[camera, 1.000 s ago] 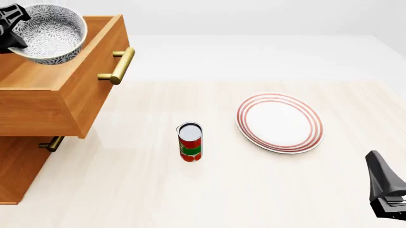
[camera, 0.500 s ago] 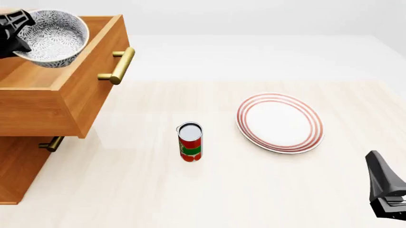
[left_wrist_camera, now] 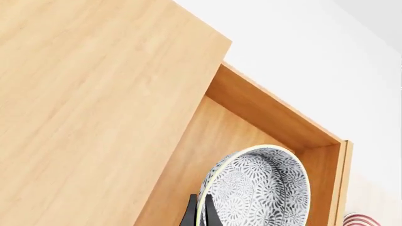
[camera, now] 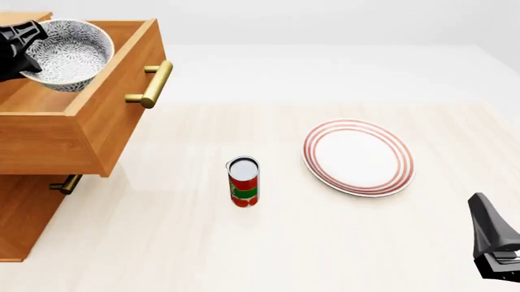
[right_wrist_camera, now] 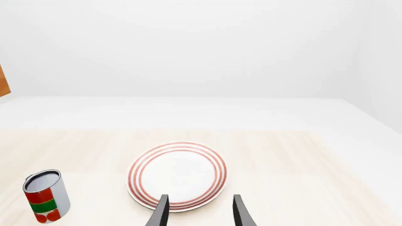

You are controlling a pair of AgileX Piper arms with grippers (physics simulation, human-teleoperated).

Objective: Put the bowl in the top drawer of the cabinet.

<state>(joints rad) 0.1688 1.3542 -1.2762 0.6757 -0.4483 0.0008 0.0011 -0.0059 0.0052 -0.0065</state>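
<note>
The bowl [camera: 72,53], white with a dense grey-blue floral pattern, hangs tilted over the inside of the open top drawer [camera: 122,115] of the cabinet [camera: 24,213]. My left gripper [camera: 28,47] is shut on the bowl's left rim. In the left wrist view its dark fingers [left_wrist_camera: 191,214] pinch the rim of the bowl [left_wrist_camera: 264,188] above the drawer's wooden floor [left_wrist_camera: 213,141]. My right gripper [camera: 481,210] rests low at the table's front right, open and holding nothing. In its wrist view the right gripper [right_wrist_camera: 199,214] points toward the plate.
A red-ringed white plate [camera: 358,157] lies right of centre. A red and green can [camera: 243,181] stands upright mid-table. The drawer's brass bar handle [camera: 151,84] juts out over the table, and the lower drawer's handle [camera: 65,183] sits beneath it.
My left gripper has carried the bowl down and a little further back, lower into the open top drawer. The right arm, plate and can have not moved.
</note>
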